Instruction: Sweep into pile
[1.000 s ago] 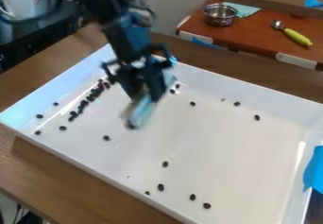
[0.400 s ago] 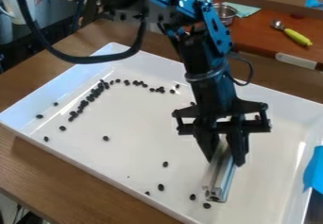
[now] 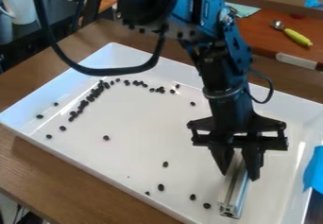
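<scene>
Your claw (image 3: pixel 240 176) grips the metal bar (image 3: pixel 234 192) near the tray's (image 3: pixel 66 83) near edge. Dark beans (image 3: pixel 91 98) line its far corner; others lie scattered. Sweep with the bar tilted and strays could slip underneath.

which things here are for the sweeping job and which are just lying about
For the job:
- gripper
- metal bar in the gripper
- white tray
- dark beans in the tray

Just lying about:
- spoon with a yellow handle
- cloth
- white jug
</scene>
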Controlling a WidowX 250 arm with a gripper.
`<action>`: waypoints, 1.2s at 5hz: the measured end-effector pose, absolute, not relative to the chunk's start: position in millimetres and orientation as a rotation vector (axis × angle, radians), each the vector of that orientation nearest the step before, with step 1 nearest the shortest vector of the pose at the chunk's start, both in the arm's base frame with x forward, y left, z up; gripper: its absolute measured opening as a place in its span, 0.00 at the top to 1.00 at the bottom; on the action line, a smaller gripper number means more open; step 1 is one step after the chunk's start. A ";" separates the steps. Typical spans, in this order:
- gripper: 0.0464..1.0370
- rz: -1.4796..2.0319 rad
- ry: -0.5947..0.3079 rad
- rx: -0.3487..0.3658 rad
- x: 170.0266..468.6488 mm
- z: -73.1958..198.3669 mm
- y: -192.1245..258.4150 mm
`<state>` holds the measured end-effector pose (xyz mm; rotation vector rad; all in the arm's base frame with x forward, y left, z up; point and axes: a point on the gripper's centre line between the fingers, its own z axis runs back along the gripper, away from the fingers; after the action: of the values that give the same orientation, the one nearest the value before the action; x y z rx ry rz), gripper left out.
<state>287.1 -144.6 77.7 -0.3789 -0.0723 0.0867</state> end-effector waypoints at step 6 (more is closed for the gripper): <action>0.66 0.032 -0.028 -0.291 255.0 55.3 -77.8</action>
<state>255.0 -77.8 55.3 -0.2913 -0.0283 0.0319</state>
